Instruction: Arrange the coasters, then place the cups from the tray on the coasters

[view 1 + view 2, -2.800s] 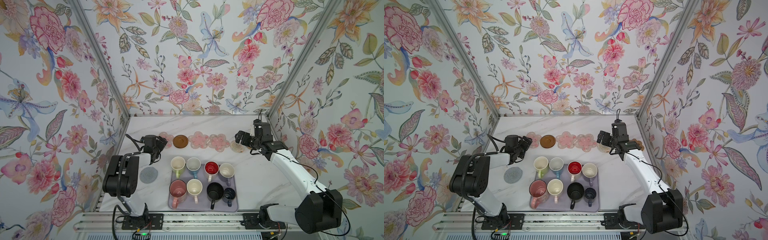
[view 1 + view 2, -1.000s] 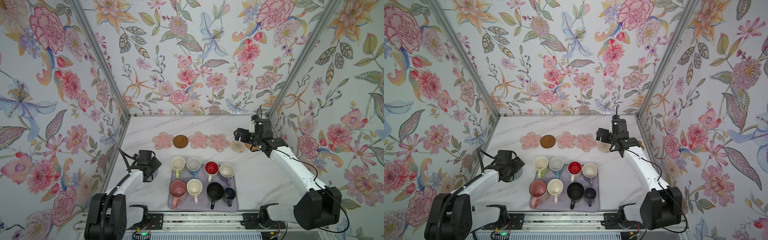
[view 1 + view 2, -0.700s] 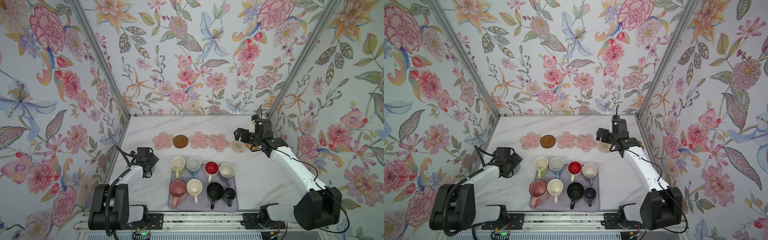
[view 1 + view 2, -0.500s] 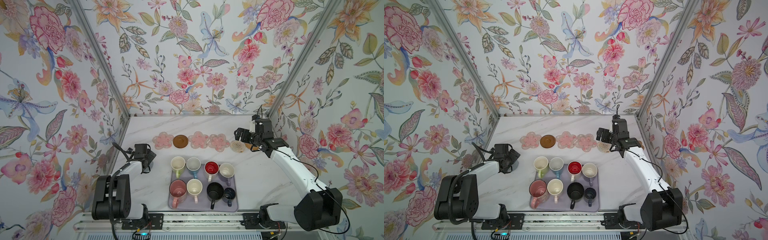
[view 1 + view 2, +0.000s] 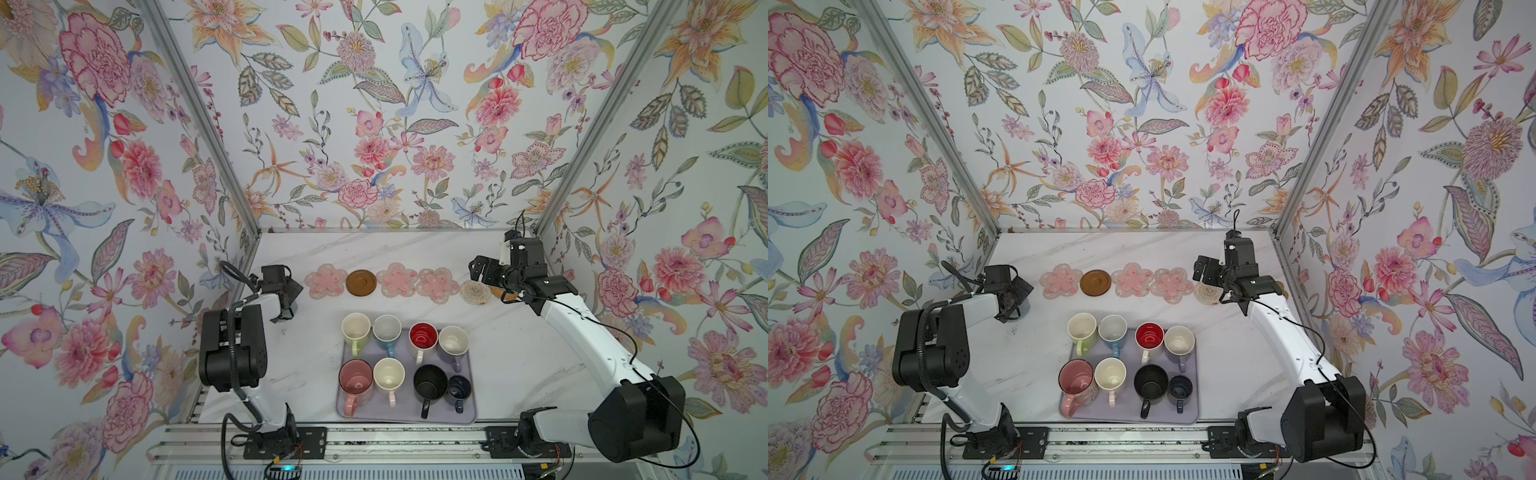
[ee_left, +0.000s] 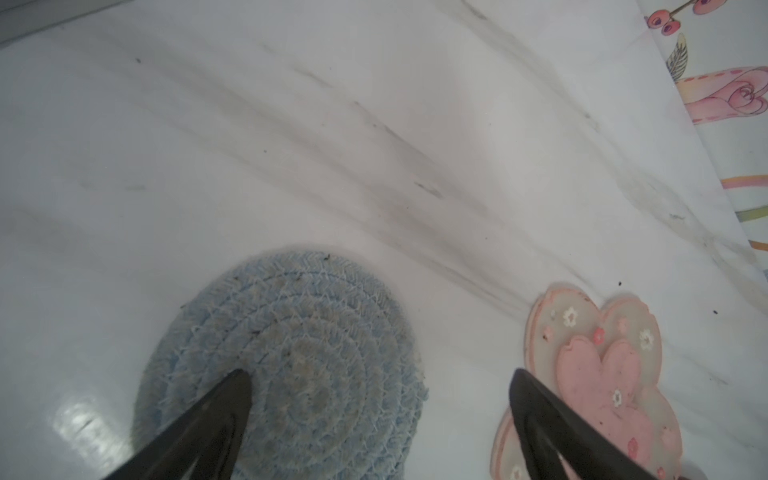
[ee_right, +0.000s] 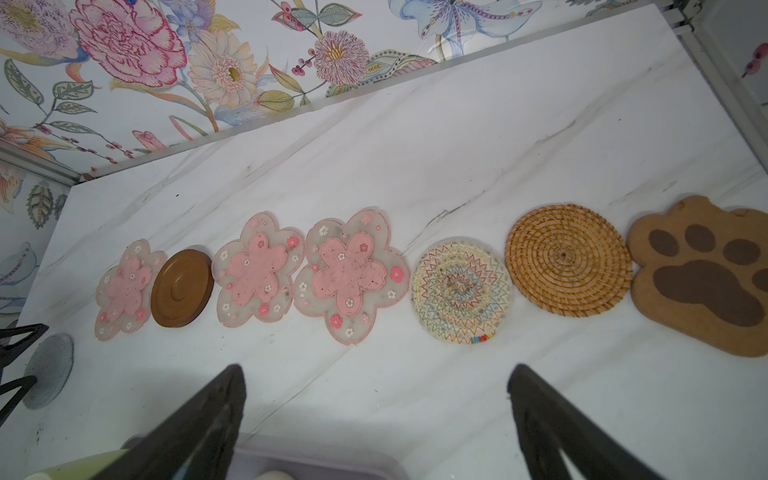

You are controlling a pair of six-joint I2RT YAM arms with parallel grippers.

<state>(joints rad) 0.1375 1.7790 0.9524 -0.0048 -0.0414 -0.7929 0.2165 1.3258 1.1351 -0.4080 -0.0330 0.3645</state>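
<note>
Coasters lie in a row across the table: a pink flower point(image 7: 124, 291), a brown disc point(image 7: 181, 288), two more flowers point(image 7: 257, 276) point(image 7: 349, 278), a zigzag woven round point(image 7: 459, 291), a rattan round point(image 7: 567, 259) and a brown paw point(image 7: 702, 278). At the row's left end the grey round coaster point(image 6: 299, 365) lies flat under my open left gripper point(image 6: 380, 374); one finger is over it, the other over the leftmost flower point(image 6: 598, 374). My right gripper point(image 7: 376, 368) hangs open and empty above the woven rounds. Several cups, among them pink point(image 5: 355, 378) and black point(image 5: 430, 382), stand on the lavender tray point(image 5: 405, 419).
Flowered walls close in the table on the left, back and right. The left arm's elbow point(image 5: 230, 353) stands left of the tray. The paw coaster lies close to the right wall. The arm bases sit on a rail point(image 5: 374, 446) along the front edge.
The left gripper, open throughout, came down on the grey coaster at the front left and moved with it toward the back, to the row's left end. The right arm barely shifted.
</note>
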